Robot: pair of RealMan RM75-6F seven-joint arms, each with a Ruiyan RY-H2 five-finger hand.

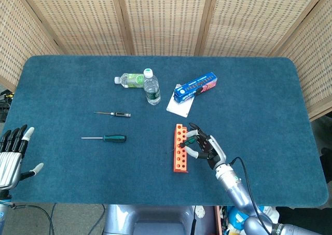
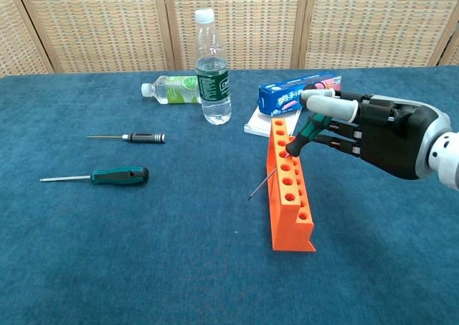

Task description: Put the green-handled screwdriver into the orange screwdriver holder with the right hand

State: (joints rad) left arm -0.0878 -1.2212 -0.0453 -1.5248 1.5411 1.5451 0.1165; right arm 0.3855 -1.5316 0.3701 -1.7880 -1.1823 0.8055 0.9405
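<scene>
Currently we count three screwdrivers, two bottles, one blue box, one white card and one holder on the blue table (image 1: 259,100).

The held screwdriver (image 2: 300,140) has a green and black handle and a thin dark shaft. Our right hand (image 2: 373,135) pinches its handle between thumb and fingers, the other fingers spread below and behind it. It sits tilted over the holder (image 2: 290,189), handle up toward the hand, shaft slanting down to the left, tip hanging past the holder's left wall. We cannot tell whether the shaft touches the holder; it is not in a hole.

The holder is an orange block with a row of round holes, standing near the table's middle, just in front of the box (image 2: 300,92) and card (image 2: 255,126).

A second green-handled driver (image 2: 118,175) lies flat at left; a black-handled one (image 2: 145,136) lies behind it, apart.

One bottle (image 2: 213,70) stands upright; the other (image 2: 172,90) lies on its side beside it.

Our left hand (image 1: 11,154) shows at the table's near left edge, fingers apart, holding nothing.
</scene>
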